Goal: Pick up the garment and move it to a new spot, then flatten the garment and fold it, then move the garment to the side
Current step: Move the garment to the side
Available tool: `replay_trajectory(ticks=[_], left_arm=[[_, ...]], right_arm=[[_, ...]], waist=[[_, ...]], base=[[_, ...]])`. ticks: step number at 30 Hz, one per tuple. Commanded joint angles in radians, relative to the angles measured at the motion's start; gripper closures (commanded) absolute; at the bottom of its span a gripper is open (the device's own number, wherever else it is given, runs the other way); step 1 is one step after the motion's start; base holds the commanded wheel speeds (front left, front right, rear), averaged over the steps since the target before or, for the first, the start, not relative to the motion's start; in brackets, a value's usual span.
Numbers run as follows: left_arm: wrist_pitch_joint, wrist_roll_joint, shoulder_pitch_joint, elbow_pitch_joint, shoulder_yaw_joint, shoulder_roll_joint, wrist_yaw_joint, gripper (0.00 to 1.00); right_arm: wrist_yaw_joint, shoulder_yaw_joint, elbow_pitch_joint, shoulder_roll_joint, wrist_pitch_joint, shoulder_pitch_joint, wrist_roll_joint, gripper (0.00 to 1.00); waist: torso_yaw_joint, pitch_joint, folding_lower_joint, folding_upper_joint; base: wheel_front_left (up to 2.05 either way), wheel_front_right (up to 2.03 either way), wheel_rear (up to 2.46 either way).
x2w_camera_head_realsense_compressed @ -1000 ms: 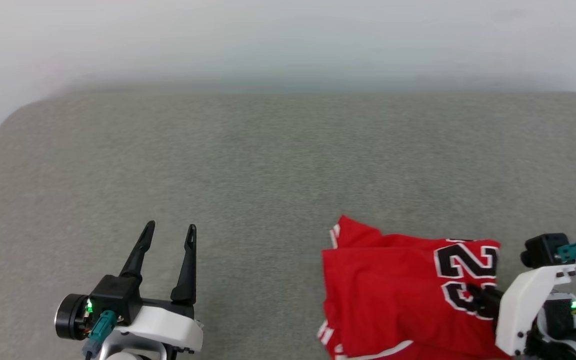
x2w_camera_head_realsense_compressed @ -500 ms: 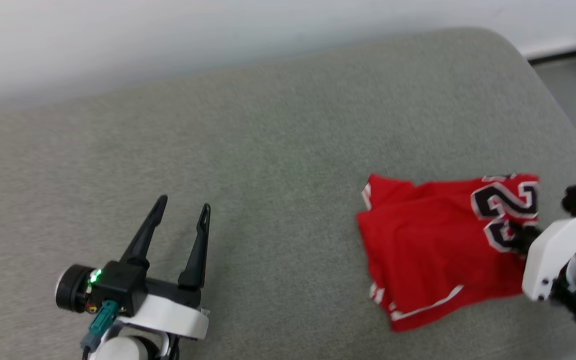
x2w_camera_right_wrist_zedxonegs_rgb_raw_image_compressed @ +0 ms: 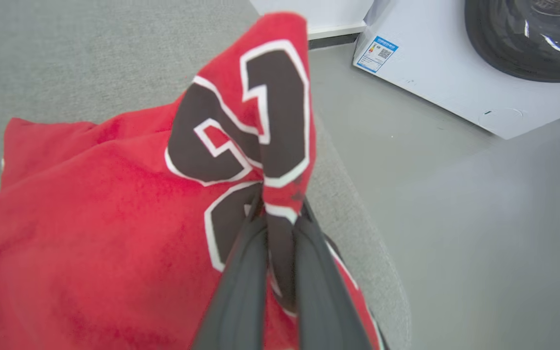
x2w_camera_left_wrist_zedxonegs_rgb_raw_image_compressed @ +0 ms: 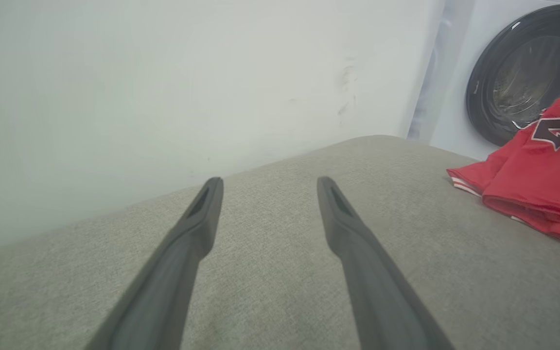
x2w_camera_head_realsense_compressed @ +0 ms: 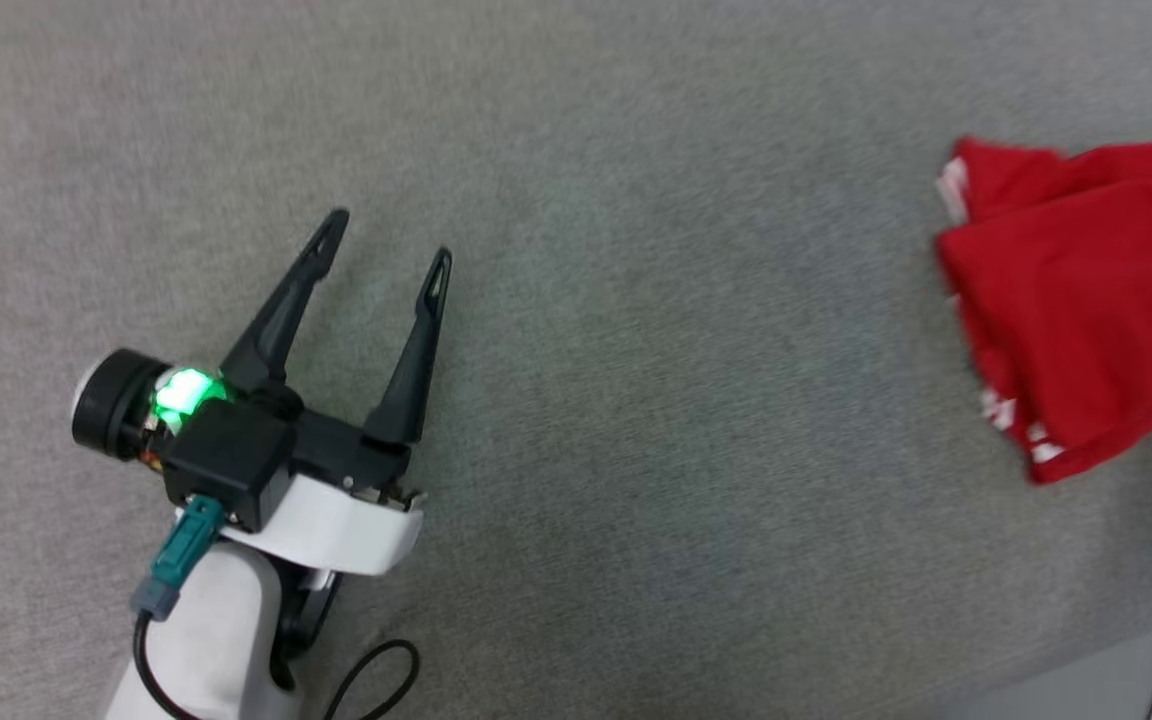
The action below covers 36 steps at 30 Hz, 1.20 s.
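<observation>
Hovering at left: left gripper, jaws spread wide and empty over the grey cushion, likely parked out of the way. Folded garment rests near cushion's right edge. Right gripper pinched on its numbered fold, probably to drag it aside.

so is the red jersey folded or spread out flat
Folded: the red jersey with black white-outlined numbers lies in stacked layers on the grey cushion, one corner pinched in the shut right gripper.

Bright, even light, faint shadows; the garment blurs close to the lens.
</observation>
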Motion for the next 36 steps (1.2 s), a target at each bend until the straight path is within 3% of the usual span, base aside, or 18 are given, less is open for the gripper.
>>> replay_trajectory(ticks=[1, 7, 12, 13, 14, 15, 16, 25, 36], left_arm=[[-0.001, -0.006, -0.029, -0.01, -0.006, 0.012, -0.004, 0.0], [-0.002, -0.012, -0.081, -0.042, -0.017, 0.04, -0.004, 0.0], [-0.003, -0.017, -0.094, -0.06, -0.025, 0.056, -0.005, 0.0], [-0.004, -0.018, -0.095, -0.062, -0.026, 0.057, -0.005, 0.0], [-0.005, -0.02, -0.097, -0.062, -0.028, 0.058, -0.005, 0.0], [-0.005, -0.02, -0.097, -0.061, -0.03, 0.059, -0.005, 0.0], [-0.005, -0.021, -0.097, -0.062, -0.033, 0.058, -0.005, 0.0], [-0.016, -0.037, -0.062, -0.023, -0.056, 0.039, 0.003, 0.0], [-0.034, -0.072, 0.045, 0.069, -0.082, -0.027, 0.046, 0.0]], right_arm=[[-0.001, -0.034, 0.018, -0.013, -0.014, -0.032, -0.011, 1.0], [-0.001, -0.14, 0.071, -0.064, -0.054, -0.083, -0.057, 1.0], [-0.001, -0.191, 0.099, -0.05, -0.112, -0.097, -0.082, 1.0], [-0.001, -0.208, 0.109, -0.043, -0.125, -0.101, -0.089, 0.86], [-0.001, -0.219, 0.12, -0.039, -0.137, -0.101, -0.102, 0.55], [-0.001, -0.231, 0.126, -0.035, -0.157, -0.104, -0.114, 0.05], [-0.001, -0.249, 0.135, -0.032, -0.172, -0.109, -0.132, 0.0], [-0.001, -0.326, 0.174, -0.027, -0.351, -0.094, -0.26, 0.0], [-0.001, -0.234, 0.143, -0.005, -0.479, 0.054, -0.155, 0.0]], waist=[[0.036, 0.078, -0.0002, 0.0], [0.064, 0.145, -0.0002, 0.0], [0.078, 0.174, -0.0002, 0.0], [0.08, 0.177, -0.0002, 0.0], [0.082, 0.178, -0.0002, 0.0], [0.084, 0.178, -0.0002, 0.0], [0.086, 0.176, -0.0002, 0.0], [0.104, 0.098, -0.0002, 0.0], [0.16, -0.114, -0.0002, 0.0]], base=[[0.0, 0.0, 0.0], [0.0, 0.0, 0.0], [0.0, 0.0, 0.0], [0.0, 0.0, 0.0], [0.0, 0.0, 0.0], [0.0, 0.0, 0.0], [0.0, 0.0, 0.0], [0.0, 0.0, 0.0], [0.0, 0.0, 0.0]])
